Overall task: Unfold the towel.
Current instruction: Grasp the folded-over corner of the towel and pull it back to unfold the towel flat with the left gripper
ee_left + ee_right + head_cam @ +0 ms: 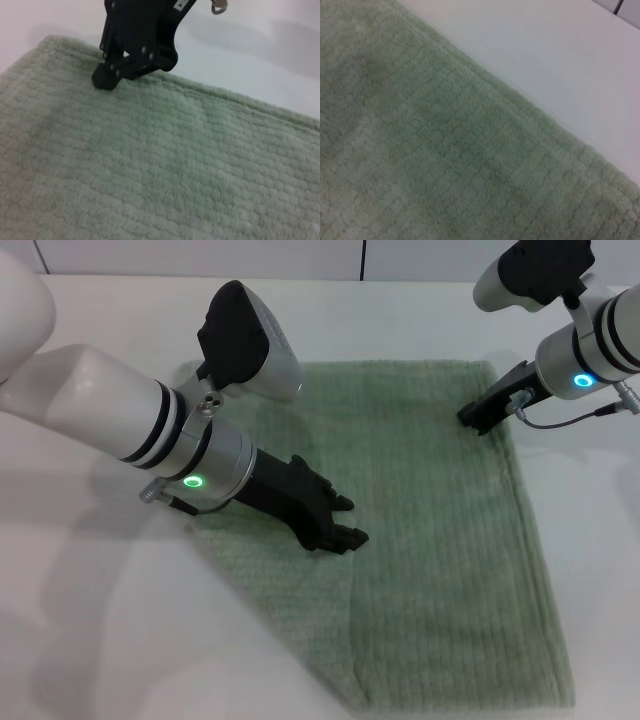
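Nearest the robot, the towel (430, 570) lies spread on the white desk (120, 640), green, ribbed, mostly flat. Its near edge shows just inside the bottom of the head view. A faint straight line crosses the cloth just below the left fingers; likely the edge of a remaining layer.

Left gripper (340, 520): over the towel's left-middle part, low, close to the cloth. Fingers are well open, and closing, with nothing between them; contact with the cloth cannot be confirmed.

Beyond the left fingers the cloth is smooth up to its far hem, which lies straight against bare desk.

Right gripper (478, 420): at the far right corner region of the towel, tip down on or just above the cloth, right beside the hem. The left wrist view shows it (107, 80) resting at the edge, black fingers drawn close together; whether cloth is pinched there, cannot tell. The right wrist view shows only towel (445, 160) and desk.

Judgement: the towel's near left part is still folded over. Remaining: open out that fold, release, withdraw both arms.
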Action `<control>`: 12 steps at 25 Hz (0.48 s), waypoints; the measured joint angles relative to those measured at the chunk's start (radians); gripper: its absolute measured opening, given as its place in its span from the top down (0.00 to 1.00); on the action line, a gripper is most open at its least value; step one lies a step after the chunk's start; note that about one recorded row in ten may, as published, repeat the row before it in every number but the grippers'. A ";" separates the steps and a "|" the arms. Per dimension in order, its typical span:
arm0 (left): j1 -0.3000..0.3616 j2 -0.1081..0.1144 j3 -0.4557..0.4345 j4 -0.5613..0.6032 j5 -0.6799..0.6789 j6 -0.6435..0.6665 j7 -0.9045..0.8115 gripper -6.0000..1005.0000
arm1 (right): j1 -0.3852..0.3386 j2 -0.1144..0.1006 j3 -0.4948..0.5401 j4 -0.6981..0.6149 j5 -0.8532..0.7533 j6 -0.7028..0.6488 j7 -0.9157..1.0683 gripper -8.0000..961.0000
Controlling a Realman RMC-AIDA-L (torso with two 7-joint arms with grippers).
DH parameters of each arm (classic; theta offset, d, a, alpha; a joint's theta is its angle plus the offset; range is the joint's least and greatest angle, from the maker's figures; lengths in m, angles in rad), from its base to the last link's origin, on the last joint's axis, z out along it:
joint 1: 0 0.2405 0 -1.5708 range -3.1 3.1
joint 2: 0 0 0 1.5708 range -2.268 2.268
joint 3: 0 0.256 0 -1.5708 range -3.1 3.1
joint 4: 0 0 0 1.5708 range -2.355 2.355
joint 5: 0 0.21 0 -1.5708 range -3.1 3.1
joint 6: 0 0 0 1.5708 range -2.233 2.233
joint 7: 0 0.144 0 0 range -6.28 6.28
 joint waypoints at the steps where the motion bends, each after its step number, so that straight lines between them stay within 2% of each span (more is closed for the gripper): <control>1: 0.000 0.000 0.000 0.002 0.004 0.002 0.000 0.43 | -0.001 0.000 0.000 0.000 0.000 0.000 0.000 0.90; 12: 0.002 0.002 -0.005 0.038 0.028 0.056 0.000 0.85 | -0.002 0.000 0.000 -0.001 0.000 0.000 -0.002 0.89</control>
